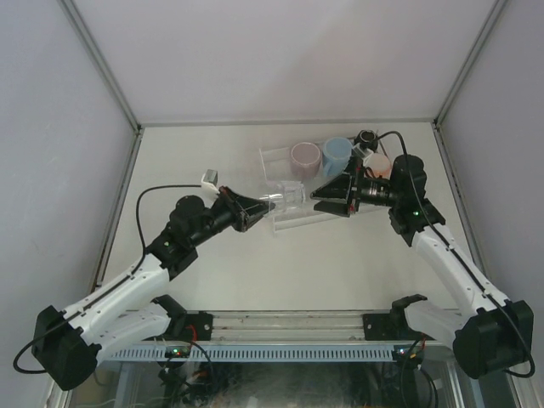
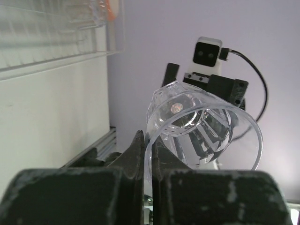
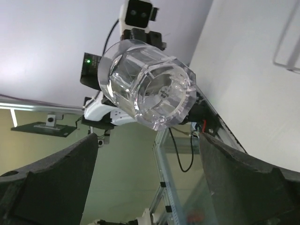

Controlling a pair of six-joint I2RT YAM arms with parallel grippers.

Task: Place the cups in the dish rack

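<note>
My left gripper (image 1: 257, 209) is shut on the rim of a clear glass tumbler (image 1: 289, 197), held lying sideways high above the left end of the clear dish rack (image 1: 274, 158). In the left wrist view my fingers (image 2: 137, 150) pinch the tumbler's wall (image 2: 201, 126). My right gripper (image 1: 325, 198) is open and faces the tumbler's base from the right. The tumbler (image 3: 147, 89) sits beyond its spread fingers (image 3: 51, 178). Mauve (image 1: 305, 155), light blue (image 1: 337, 155), black (image 1: 367, 138) and peach-pink (image 1: 378, 163) mugs stand along the rack's far side. I see no second tumbler.
The rack's ridged wall shows at the top left of the left wrist view (image 2: 56, 42). The white table (image 1: 212, 272) is walled by grey panels with metal posts at the back corners (image 1: 136, 127). The two arms point at each other over the rack's left end.
</note>
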